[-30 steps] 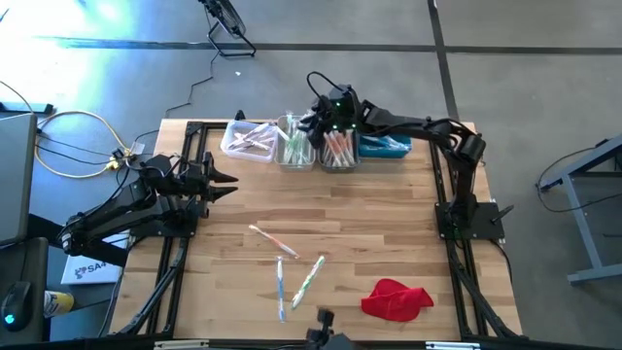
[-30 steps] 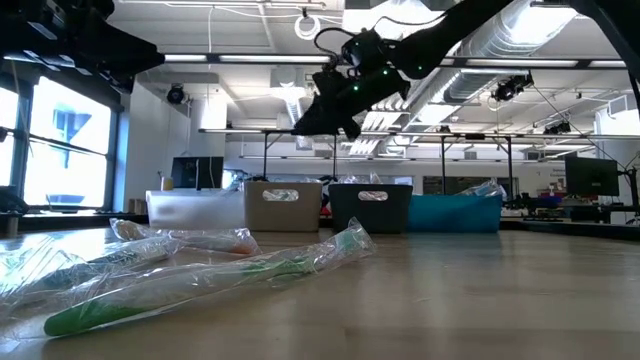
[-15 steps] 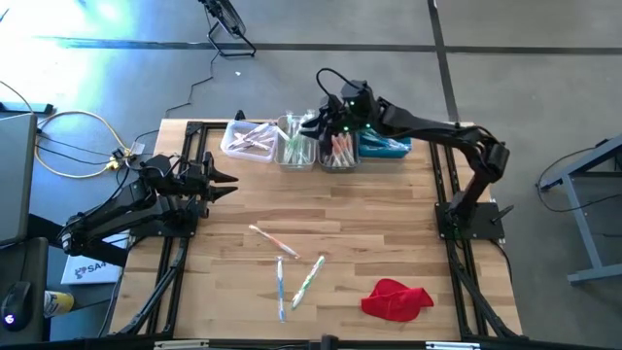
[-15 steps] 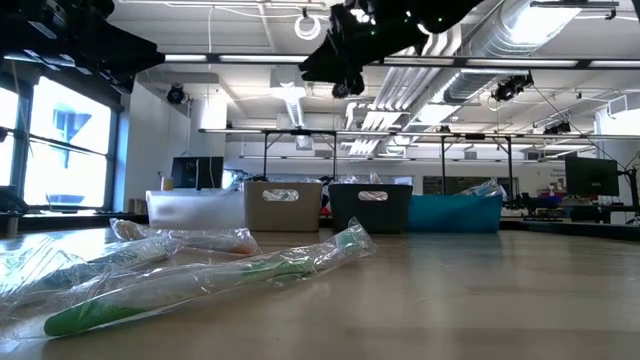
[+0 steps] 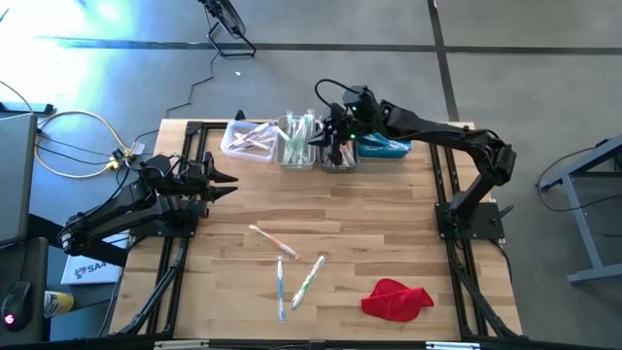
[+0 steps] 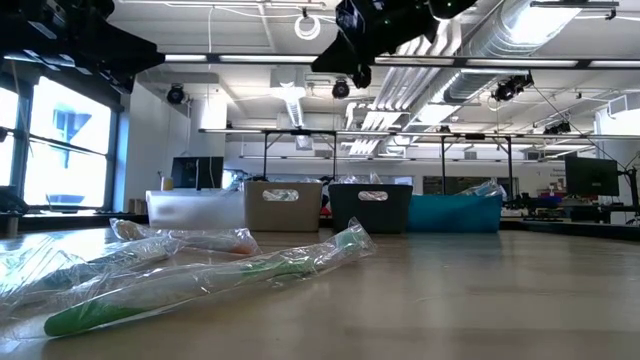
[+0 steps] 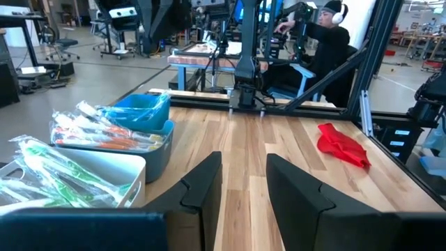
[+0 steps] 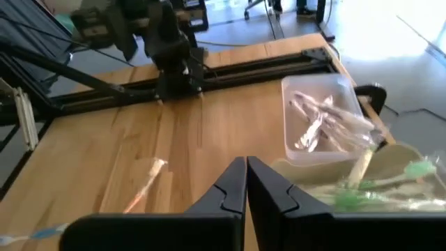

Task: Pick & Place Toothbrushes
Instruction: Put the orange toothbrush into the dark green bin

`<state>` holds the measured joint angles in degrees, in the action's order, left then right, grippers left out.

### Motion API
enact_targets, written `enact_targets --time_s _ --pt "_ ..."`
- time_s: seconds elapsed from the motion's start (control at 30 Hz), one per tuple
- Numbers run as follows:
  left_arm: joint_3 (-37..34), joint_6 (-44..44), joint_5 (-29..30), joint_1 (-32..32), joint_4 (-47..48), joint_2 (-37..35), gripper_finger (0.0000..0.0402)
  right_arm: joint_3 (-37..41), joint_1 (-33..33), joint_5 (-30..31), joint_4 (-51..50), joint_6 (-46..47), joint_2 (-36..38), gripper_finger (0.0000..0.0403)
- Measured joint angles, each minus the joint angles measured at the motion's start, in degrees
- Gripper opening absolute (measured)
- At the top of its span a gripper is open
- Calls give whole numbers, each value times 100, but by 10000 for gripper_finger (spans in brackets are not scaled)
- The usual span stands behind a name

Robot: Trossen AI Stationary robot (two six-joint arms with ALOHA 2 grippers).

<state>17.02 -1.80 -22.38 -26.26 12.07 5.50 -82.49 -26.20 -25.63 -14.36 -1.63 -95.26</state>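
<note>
1. The right gripper (image 5: 328, 131) is hanging at the upper centre of the high view, above the row of bins, with its two fingers (image 8: 233, 183) pressed together and nothing between them.

2. Just under it, the grey bin (image 5: 337, 153) is holding orange-handled toothbrushes; beside it the beige bin (image 5: 297, 148) is holding green ones, the clear white bin (image 5: 249, 139) at the left end of the row pale ones, and the blue bin (image 5: 385, 147) sits at the right end.

3. Lower in the high view, at centre, three loose toothbrushes (image 5: 308, 279) are lying on the bare wooden table (image 5: 389, 224), well apart from the bins. In the low view they are filling the lower left, a green-handled one (image 6: 200, 282) nearest in its crinkled wrapper.

4. The left gripper (image 5: 222, 182) is waiting at the middle left of the high view, just inside the table's left edge, its fingers (image 7: 205, 185) standing apart and empty.

5. The red cloth (image 5: 396, 298) is lying at the lower right, clear of the work.

6. Judged from this, the right arm is moving above the bins, its fingers just closed. The next move calls for swinging down toward the loose brushes, parting the fingers, and lowering squarely over one thin handle; the slippery wrapper could let it slide.
</note>
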Motion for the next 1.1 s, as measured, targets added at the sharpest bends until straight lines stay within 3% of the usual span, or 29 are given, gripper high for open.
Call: enact_targets --time_s 0.2,0.43,0.67,1.1 --pt "1 0 1 2 9 0 112 402 -6 20 121 11 29 3" --pt "1 0 -1 2 9 0 112 1407 10 19 1445 329 530 2" --pt "2 0 1 2 11 0 112 2602 89 702 2221 474 1568 2" --pt "2 -26 -3 1 10 0 112 4306 195 925 2794 637 3685 2"
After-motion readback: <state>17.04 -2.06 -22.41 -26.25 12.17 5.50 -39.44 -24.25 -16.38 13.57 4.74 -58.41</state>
